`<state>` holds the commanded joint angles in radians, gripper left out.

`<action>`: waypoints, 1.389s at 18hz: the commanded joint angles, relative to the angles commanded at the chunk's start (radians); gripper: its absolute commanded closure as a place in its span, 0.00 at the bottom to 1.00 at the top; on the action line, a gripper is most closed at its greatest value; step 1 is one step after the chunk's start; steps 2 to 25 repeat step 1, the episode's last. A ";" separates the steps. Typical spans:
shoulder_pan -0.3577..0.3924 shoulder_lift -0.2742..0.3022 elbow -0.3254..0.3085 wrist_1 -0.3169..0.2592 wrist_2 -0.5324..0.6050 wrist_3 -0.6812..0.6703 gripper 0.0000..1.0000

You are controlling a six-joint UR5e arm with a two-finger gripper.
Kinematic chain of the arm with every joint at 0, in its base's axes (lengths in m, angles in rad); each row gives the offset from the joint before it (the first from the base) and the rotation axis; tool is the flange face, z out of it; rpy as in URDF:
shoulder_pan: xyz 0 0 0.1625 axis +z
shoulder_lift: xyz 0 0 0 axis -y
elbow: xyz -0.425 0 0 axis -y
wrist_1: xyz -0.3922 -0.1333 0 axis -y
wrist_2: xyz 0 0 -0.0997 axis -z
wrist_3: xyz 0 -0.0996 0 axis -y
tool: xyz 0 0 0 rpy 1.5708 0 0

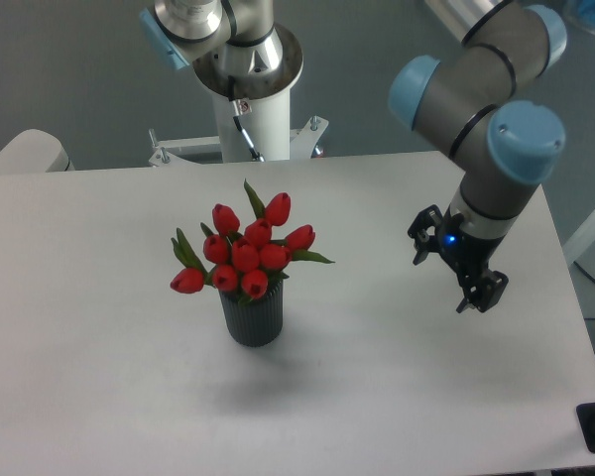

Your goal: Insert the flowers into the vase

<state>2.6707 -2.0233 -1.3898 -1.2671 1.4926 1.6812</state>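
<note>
The flowers (243, 253), a bunch of red tulips with green leaves, stand with their stems inside the vase (252, 317), a small dark grey ribbed cylinder left of the table's middle. The buds spread wider than the vase mouth, which they hide. My gripper (444, 283) hangs above the table far to the right of the vase, apart from everything. Its fingers are spread open with nothing between them.
The white table (119, 397) ends in a front edge at the bottom and a right edge near my arm. The robot's white base column (248, 109) rises behind the table's back edge. A pale rounded object (25, 154) sits at the far left.
</note>
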 joint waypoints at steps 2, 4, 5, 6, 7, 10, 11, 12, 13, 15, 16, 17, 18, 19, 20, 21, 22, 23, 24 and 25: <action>0.000 0.000 -0.002 0.000 -0.002 0.000 0.00; 0.000 0.000 -0.002 0.000 -0.002 0.000 0.00; 0.000 0.000 -0.002 0.000 -0.002 0.000 0.00; 0.000 0.000 -0.002 0.000 -0.002 0.000 0.00; 0.000 0.000 -0.002 0.000 -0.002 0.000 0.00; 0.000 0.000 -0.002 0.000 -0.002 0.000 0.00; 0.000 0.000 -0.002 0.000 -0.002 0.000 0.00; 0.000 0.000 -0.002 0.000 -0.002 0.000 0.00; 0.000 0.000 -0.002 0.000 -0.002 0.000 0.00; 0.000 0.000 -0.002 0.000 -0.002 0.000 0.00; 0.000 0.000 -0.002 0.000 -0.002 0.000 0.00; 0.000 0.000 -0.002 0.000 -0.002 0.000 0.00; 0.000 0.000 -0.002 0.000 -0.002 0.000 0.00; 0.000 0.000 -0.002 0.000 -0.002 0.000 0.00; 0.000 0.000 -0.002 0.000 -0.002 0.000 0.00; 0.000 0.000 -0.002 0.000 -0.002 0.000 0.00; 0.000 0.000 -0.002 0.000 -0.002 0.000 0.00; 0.000 0.000 -0.002 0.000 -0.002 0.000 0.00; 0.000 0.000 -0.002 0.000 -0.002 0.000 0.00; 0.000 0.000 -0.002 0.000 -0.002 0.000 0.00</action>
